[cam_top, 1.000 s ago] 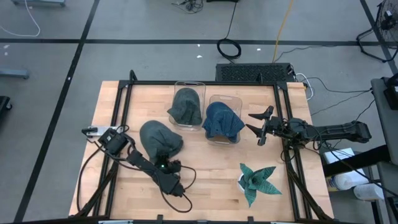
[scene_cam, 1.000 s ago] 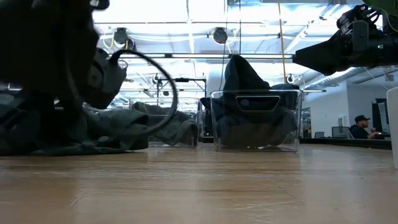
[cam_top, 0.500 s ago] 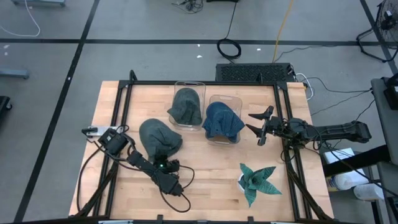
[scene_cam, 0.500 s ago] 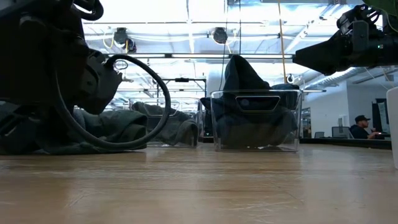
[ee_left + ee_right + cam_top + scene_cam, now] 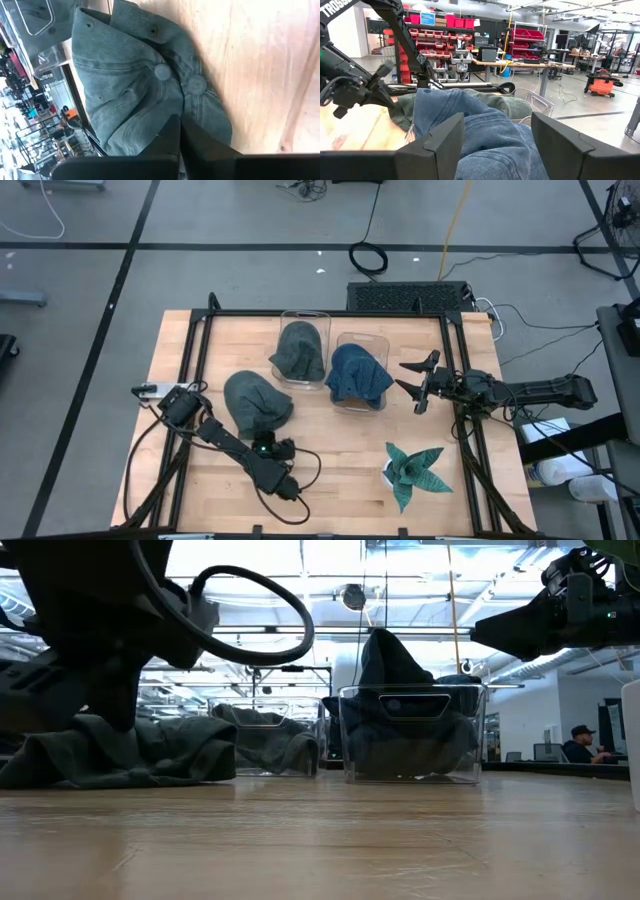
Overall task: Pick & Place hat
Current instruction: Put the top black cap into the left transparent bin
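Observation:
A grey-green hat (image 5: 256,402) lies on the wooden table left of the middle; it also shows in the low view (image 5: 130,752) and the left wrist view (image 5: 130,85). My left gripper (image 5: 266,442) is at the hat's near edge, shut just above it (image 5: 174,125). A second grey-green hat (image 5: 300,350) sits in a clear bin, and a blue denim hat (image 5: 358,374) sits in the clear bin beside it. My right gripper (image 5: 415,384) hovers open just right of the blue hat (image 5: 485,135), touching nothing. My left gripper is above the grey-green hat's near edge (image 5: 167,116), with nothing between its two shut fingers. The fingers come from the table's near side, slanting down. The hat lies slack on the table (image 5: 150,755).
Two clear bins (image 5: 305,315) (image 5: 362,338) stand side by side at the far middle. A green paper plant in a white pot (image 5: 412,470) stands at the near right. A black frame (image 5: 200,330) runs round the table. The left arm's cable (image 5: 290,480) loops near the front.
My left arm has risen in the low view, and its cable loop now stands higher. The grey-green hat still lies on the table. My right arm has kept still.

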